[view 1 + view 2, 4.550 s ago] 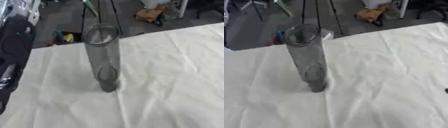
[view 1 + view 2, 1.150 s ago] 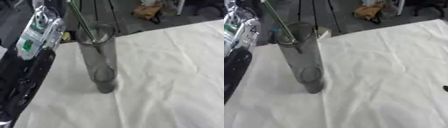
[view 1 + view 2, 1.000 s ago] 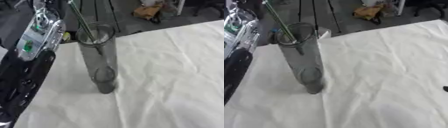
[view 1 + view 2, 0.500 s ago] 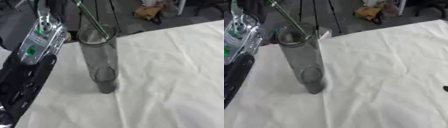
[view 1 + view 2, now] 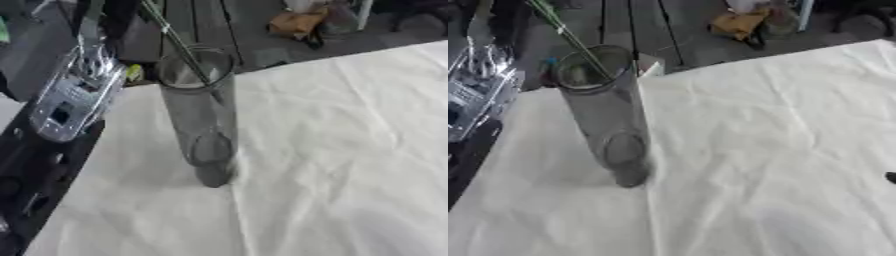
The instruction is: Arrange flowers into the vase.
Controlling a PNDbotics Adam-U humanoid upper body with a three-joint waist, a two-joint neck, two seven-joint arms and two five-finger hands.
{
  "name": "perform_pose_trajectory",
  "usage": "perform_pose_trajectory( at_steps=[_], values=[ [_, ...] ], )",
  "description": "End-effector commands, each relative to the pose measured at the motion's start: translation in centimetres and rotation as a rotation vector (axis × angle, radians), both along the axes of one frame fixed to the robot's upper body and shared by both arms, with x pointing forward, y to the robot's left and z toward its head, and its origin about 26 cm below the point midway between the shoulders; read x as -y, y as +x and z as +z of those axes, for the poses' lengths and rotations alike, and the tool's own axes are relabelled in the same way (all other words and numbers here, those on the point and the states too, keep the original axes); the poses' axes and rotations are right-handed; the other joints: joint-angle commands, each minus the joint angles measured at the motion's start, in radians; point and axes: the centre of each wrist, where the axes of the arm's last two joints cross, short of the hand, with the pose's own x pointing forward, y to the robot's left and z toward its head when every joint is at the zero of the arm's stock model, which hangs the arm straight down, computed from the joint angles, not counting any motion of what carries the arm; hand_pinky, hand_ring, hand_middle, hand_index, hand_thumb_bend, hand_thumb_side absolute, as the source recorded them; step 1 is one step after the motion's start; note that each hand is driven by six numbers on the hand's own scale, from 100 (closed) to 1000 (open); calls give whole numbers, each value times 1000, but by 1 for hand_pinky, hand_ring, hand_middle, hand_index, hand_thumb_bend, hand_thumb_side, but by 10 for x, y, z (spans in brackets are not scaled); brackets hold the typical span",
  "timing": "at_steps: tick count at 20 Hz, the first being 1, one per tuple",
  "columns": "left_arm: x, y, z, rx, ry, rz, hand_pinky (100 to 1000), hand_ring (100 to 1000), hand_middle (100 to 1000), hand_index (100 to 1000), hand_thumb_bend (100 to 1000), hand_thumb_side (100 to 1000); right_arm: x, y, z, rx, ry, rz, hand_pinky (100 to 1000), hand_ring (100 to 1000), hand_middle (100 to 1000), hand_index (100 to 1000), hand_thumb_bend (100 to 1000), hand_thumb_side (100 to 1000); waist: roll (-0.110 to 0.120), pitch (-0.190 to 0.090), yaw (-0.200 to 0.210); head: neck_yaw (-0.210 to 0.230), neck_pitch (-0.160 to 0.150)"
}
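Observation:
A tall clear glass vase (image 5: pixel 199 115) stands upright on the white cloth (image 5: pixel 350 150), left of centre. A thin green flower stem (image 5: pixel 179 42) slants down from the top edge, and its lower end is inside the vase mouth. My left arm rises along the left side, silver forearm (image 5: pixel 68 102) beside the vase. My left hand (image 5: pixel 105 17) shows dark at the top edge, shut on the stem, and is partly cut off there. The flower head is out of view. Only a black tip of my right hand (image 5: pixel 891 176) shows at the right edge.
The cloth's far edge runs diagonally just behind the vase. Beyond it lies dark floor with a brown bag (image 5: pixel 297 22), a small white box (image 5: pixel 651 64) and a yellow-green item (image 5: pixel 133 73). Wrinkled cloth spreads right of the vase.
My left arm has come lower beside the vase, and the stem has slid deeper into the vase mouth. The vase has stayed put.

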Motion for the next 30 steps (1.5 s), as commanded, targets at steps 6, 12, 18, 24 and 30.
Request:
perform_pose_trajectory(
  at_steps=[6, 12, 18, 24, 30],
  values=[
    [-12, -5, 7, -18, 240, 111, 100, 204, 294, 419, 100, 798, 2, -2, 3, 12, 4, -6, 735, 824, 696, 911, 100, 1000, -5, -23, 7, -6, 7],
    [-13, -5, 7, -74, 362, 124, 212, 390, 479, 506, 100, 823, 2, -3, 3, 6, 4, -1, 735, 824, 695, 911, 100, 1000, -5, -29, 7, -4, 5],
    [-14, -5, 10, -106, 439, 129, 368, 549, 621, 715, 100, 879, 3, -2, 3, -2, 4, 2, 736, 825, 694, 912, 100, 1000, -2, -34, 7, -2, 4],
    [-17, -5, 11, -131, 527, 143, 473, 631, 707, 830, 100, 895, 4, -3, 4, -8, 3, 3, 736, 826, 694, 912, 100, 1000, 2, -38, 8, -2, 6],
    [-21, -7, 13, -160, 622, 118, 643, 762, 825, 981, 100, 996, 4, -3, 4, -14, 3, 4, 736, 825, 693, 913, 100, 1000, 4, -40, 11, -3, 12]
  ],
)
